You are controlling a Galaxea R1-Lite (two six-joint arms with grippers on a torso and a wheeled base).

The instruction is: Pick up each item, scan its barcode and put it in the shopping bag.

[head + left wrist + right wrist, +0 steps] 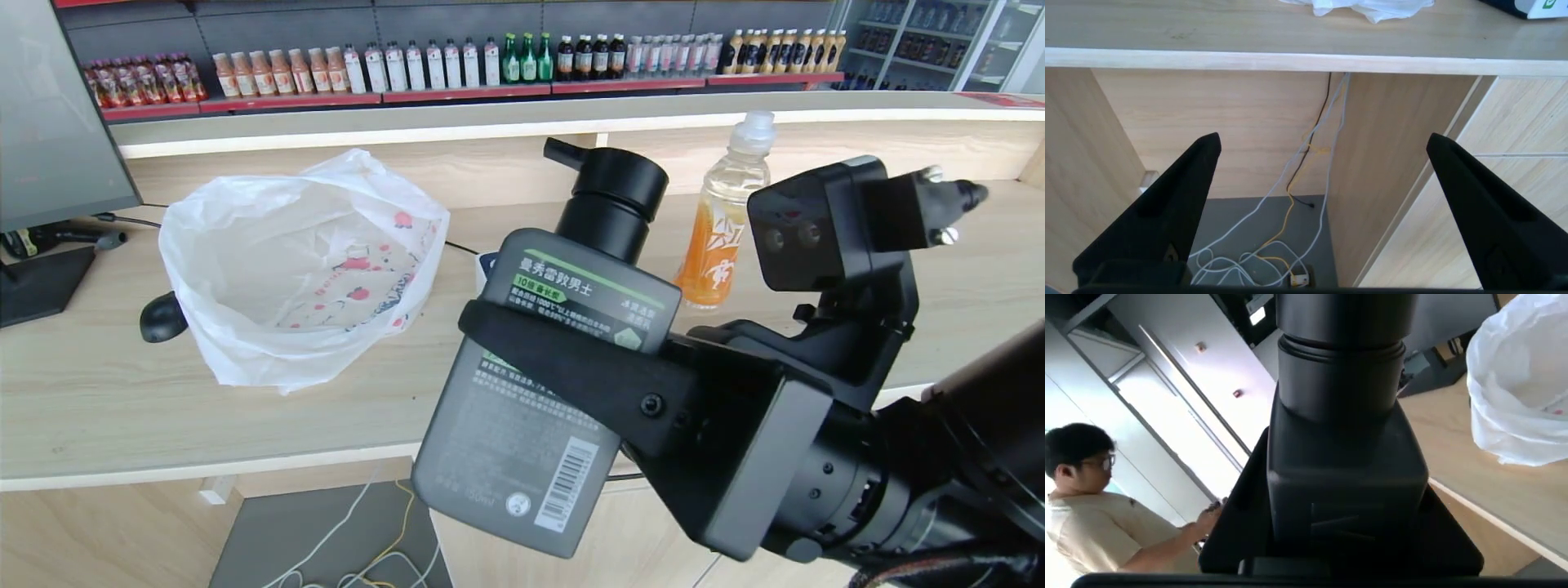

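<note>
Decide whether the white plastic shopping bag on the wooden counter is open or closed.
Open. The white plastic shopping bag stands on the wooden counter with its mouth spread wide, its printed inner wall showing.

On the grey pump bottle (522,425) clamped in the right gripper (522,343), a green-striped label (584,294) of white characters sits just above the finger. Below the finger are fine white print, a round mark and a white barcode sticker (566,483). Beyond the gripper, the drink bottle (722,237) bears large white characters.

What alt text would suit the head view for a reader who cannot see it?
The right gripper holds a dark grey pump bottle, tilted, its barcode toward the camera. On the counter behind stand an open white shopping bag and an orange drink bottle.
</note>
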